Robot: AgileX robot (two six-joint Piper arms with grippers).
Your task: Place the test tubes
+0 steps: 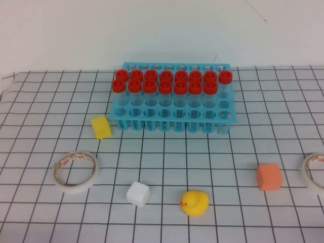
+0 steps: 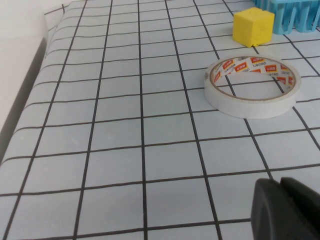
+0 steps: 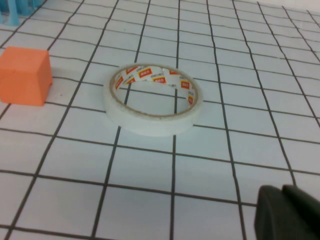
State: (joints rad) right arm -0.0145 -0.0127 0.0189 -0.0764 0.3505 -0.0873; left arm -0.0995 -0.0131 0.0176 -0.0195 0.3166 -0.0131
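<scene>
A blue test tube rack (image 1: pixel 173 115) stands at the back middle of the gridded table, with several red-capped test tubes (image 1: pixel 166 82) upright in its rear rows; its front row of holes holds nothing. In the high view neither arm shows. My left gripper (image 2: pixel 280 187) is shut with nothing in it, low over the table near the left tape roll (image 2: pixel 252 85). My right gripper (image 3: pixel 282 192) is likewise shut and holds nothing, just short of the right tape roll (image 3: pixel 152 97).
A yellow cube (image 1: pixel 100 126) lies left of the rack. One tape roll (image 1: pixel 76 171) sits front left, another tape roll (image 1: pixel 315 172) at the right edge. An orange cube (image 1: pixel 269 176), a white cube (image 1: pixel 137 194) and a yellow rubber duck (image 1: pixel 195 203) lie in front.
</scene>
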